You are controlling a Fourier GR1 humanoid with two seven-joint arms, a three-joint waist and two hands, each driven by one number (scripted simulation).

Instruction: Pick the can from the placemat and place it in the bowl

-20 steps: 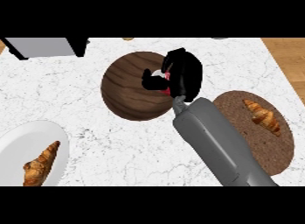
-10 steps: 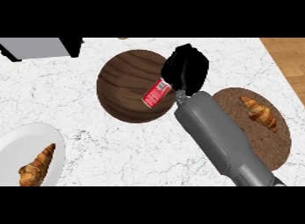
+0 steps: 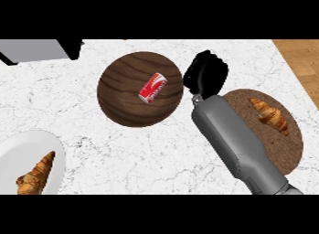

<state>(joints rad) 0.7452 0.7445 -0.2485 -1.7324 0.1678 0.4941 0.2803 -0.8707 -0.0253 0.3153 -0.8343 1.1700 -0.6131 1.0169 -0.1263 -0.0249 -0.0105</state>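
Note:
A red and white can (image 3: 152,87) lies on its side inside the dark wooden bowl (image 3: 121,103) at the counter's middle. My right hand (image 3: 207,75) hovers just right of the bowl's rim, apart from the can, with relaxed fingers and nothing in it. Its grey forearm (image 3: 232,137) runs down to the lower right, across the left part of the round brown placemat (image 3: 286,151). A croissant (image 3: 269,115) rests on that placemat. My left hand does not show.
A white plate (image 3: 7,157) with a second croissant (image 3: 35,173) sits at the lower left. A grey appliance (image 3: 34,49) stands at the back left. Wooden floor (image 3: 310,59) shows beyond the counter's right edge.
The can has left my right hand and now lies in the bowl. The hand has opened and drawn back to the right, off the bowl.

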